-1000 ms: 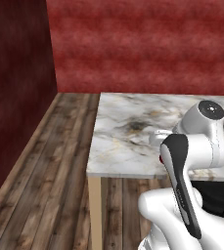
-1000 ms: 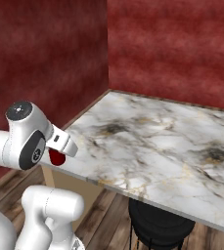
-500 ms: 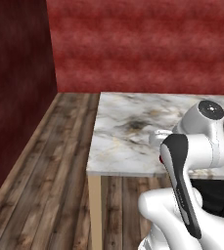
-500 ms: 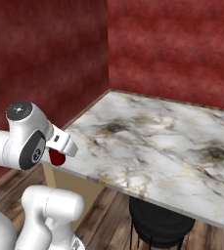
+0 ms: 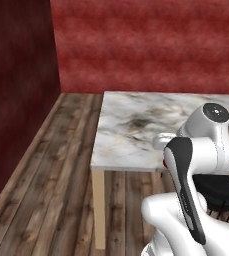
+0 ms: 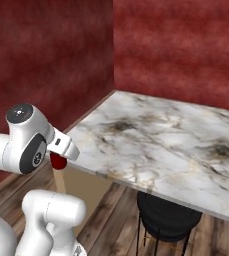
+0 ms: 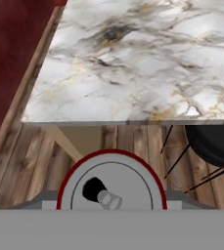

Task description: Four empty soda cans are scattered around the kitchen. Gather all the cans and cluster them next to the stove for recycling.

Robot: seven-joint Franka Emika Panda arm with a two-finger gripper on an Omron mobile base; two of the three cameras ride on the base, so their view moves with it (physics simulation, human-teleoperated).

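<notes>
The hand [image 6: 61,159] is clamped round a red soda can [image 7: 111,181], held off the near edge of the marble table [image 7: 133,58]; empty, it is likely light, thin-walled and dentable, best gripped mid-body.

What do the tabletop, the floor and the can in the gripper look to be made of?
The tabletop looks like polished marble or a marble-look slab: white with grey and gold veining. The floor looks like wood planks: brown grain and plank seams, matte. The soda can looks like painted metal: a red wall around a plain silver top with a dark opening and a tab.
</notes>
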